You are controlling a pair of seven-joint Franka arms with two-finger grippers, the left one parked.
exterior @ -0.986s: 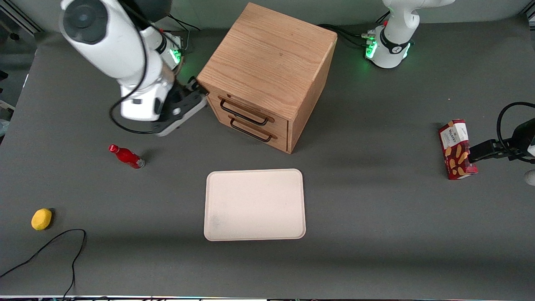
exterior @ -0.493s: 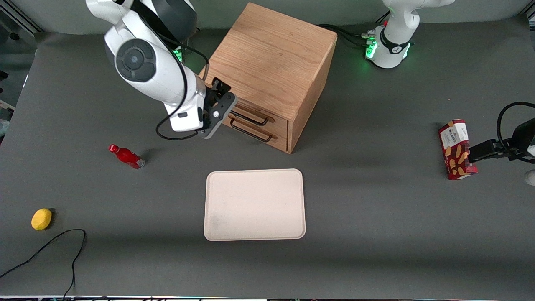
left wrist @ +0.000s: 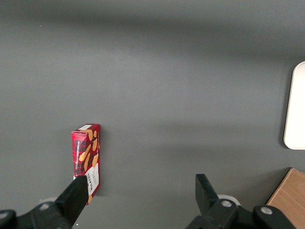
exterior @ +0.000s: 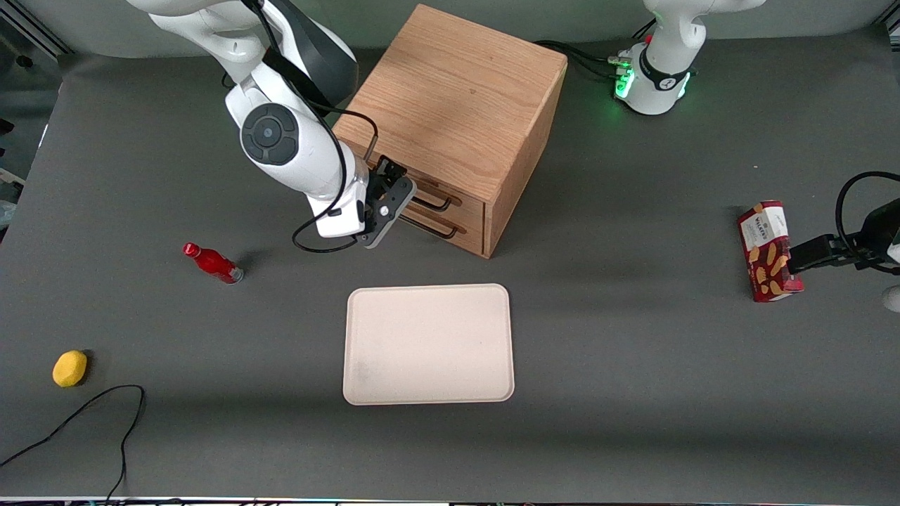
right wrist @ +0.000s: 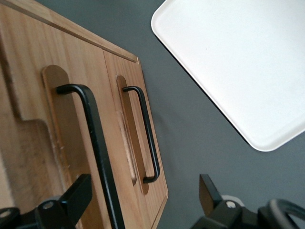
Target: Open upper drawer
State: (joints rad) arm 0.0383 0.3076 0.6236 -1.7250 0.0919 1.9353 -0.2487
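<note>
Since half a second ago my gripper (exterior: 395, 204) has swung in from the working arm's side and now sits right in front of the oak cabinet (exterior: 460, 91), level with the drawer fronts. Its fingers (right wrist: 76, 198) are spread wide and hold nothing; the upper drawer (right wrist: 47, 129) is shut, its black wire handle (right wrist: 95, 143) running between them. Just beside it I see the lower drawer's handle (right wrist: 147, 133). Toward the front edge of the worktop lies the cream tray (exterior: 427, 344), and a red bottle (exterior: 212, 263) lies toward the working arm's end.
</note>
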